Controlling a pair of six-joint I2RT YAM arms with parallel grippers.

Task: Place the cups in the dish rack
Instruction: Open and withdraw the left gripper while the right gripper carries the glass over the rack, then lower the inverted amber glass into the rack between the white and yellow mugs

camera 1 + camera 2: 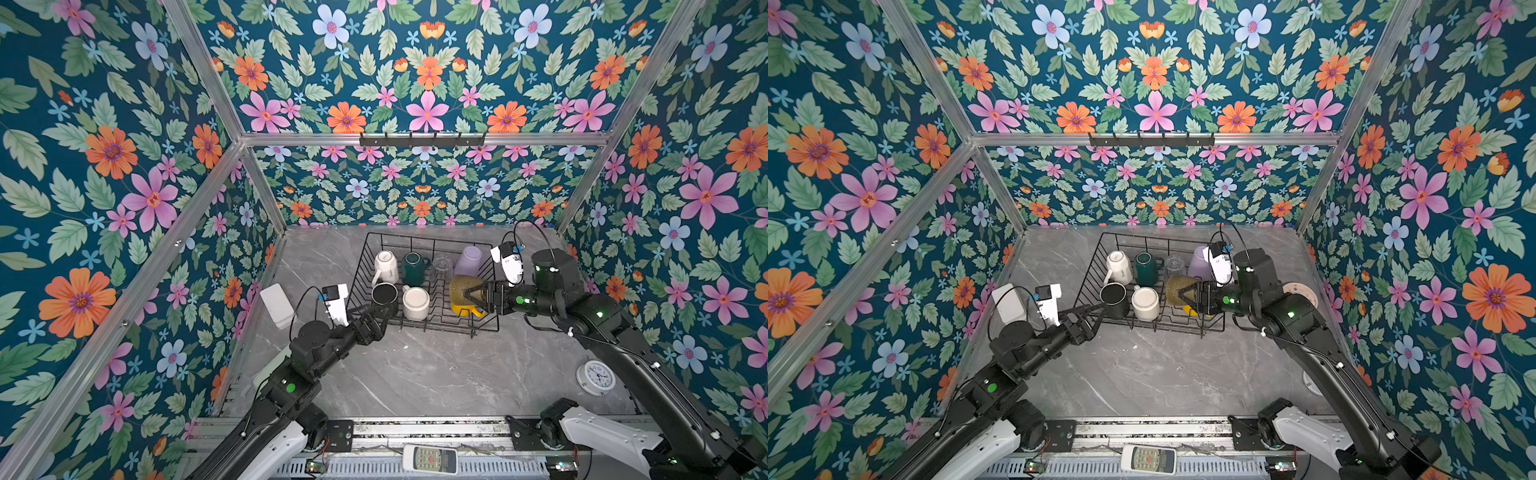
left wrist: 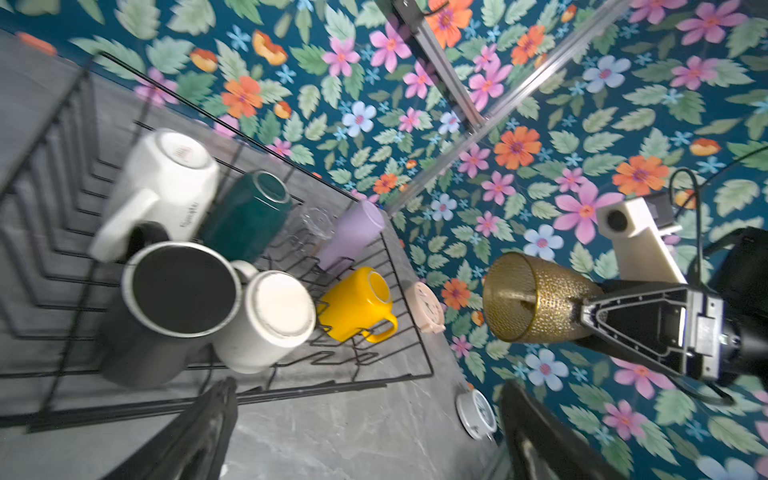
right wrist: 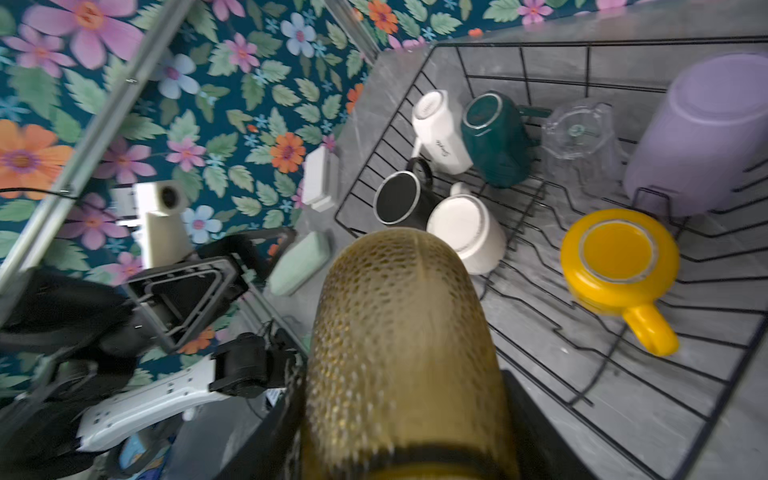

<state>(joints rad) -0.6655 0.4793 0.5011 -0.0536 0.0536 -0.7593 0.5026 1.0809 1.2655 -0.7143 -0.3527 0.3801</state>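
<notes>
The black wire dish rack (image 1: 440, 328) holds several cups: a white mug (image 1: 385, 264), green mug (image 1: 413, 268), clear glass (image 1: 441, 266), lilac tumbler (image 1: 469, 259), black mug (image 1: 384, 295), second white mug (image 1: 415, 303) and yellow mug (image 1: 465, 311). My right gripper (image 1: 467, 297) is shut on the amber tumbler (image 3: 403, 332), held on its side above the yellow mug (image 3: 619, 253). My left gripper (image 1: 382, 315) stands open and empty at the rack's near edge, just short of the black mug (image 2: 183, 286).
A white clock (image 1: 595, 377) lies at the right front of the table. A pink clock (image 1: 1298, 291) stands right of the rack and a white box (image 1: 276, 305) left of it. A remote (image 1: 430, 459) rests on the front rail. A hook rail (image 1: 422, 140) hangs on the back wall.
</notes>
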